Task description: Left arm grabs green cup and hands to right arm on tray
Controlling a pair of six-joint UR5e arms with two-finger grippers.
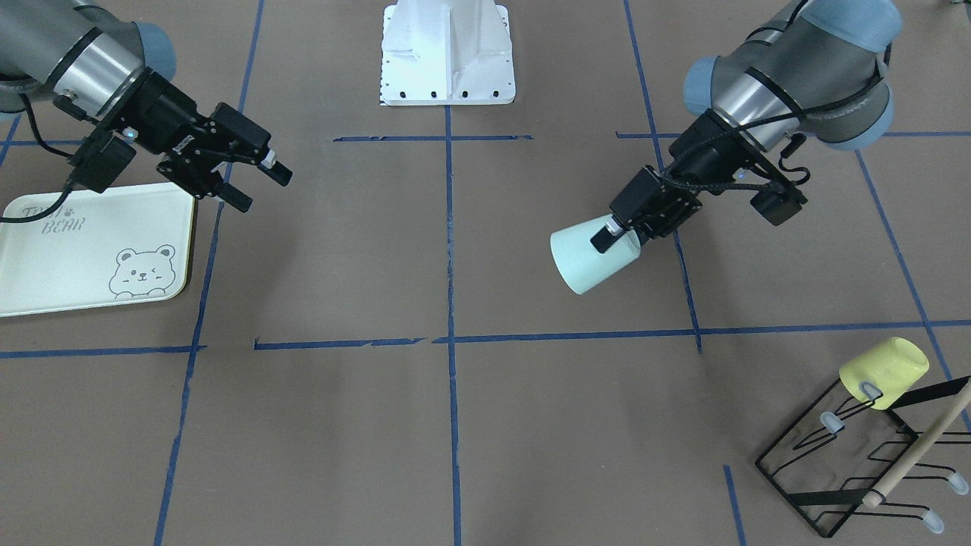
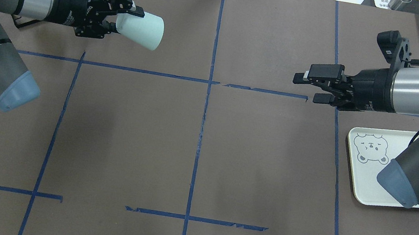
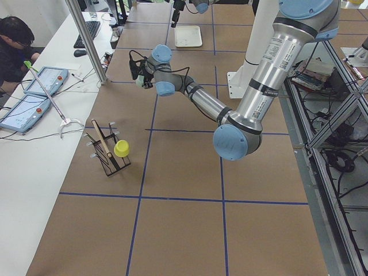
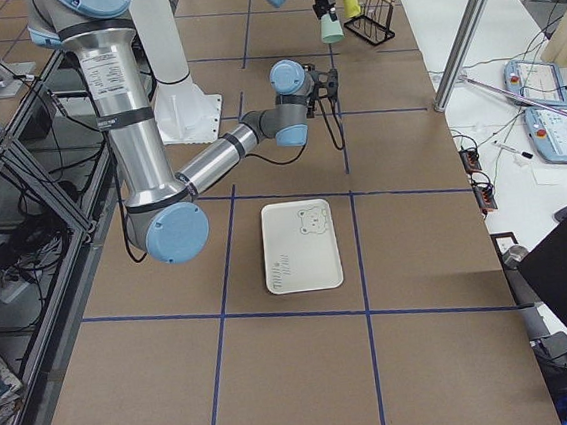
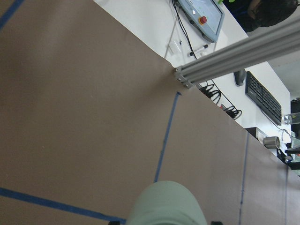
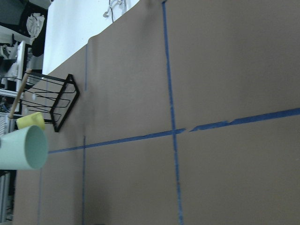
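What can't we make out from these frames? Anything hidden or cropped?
- Left wrist view: green cup is cut by the bottom edge. The left end effector is mostly out of frame, so the grip is only partly seen.
- Overhead: tray is partly hidden, its right part under the right arm's elbow.
- Front-facing: tray lettering is partly covered by the right arm's cable.
- Exterior left: green cup is too small, so the grip is unreadable.

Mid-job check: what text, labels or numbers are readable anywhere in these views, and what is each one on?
"BEAR": printed on the tray, beside the bear drawing, in the front-facing view.
"T...": the word above it on the tray is partly covered, and only the first letter is clear.
The tray lettering in the exterior right view is too small to read.
The green cup and the yellow cup show no text.
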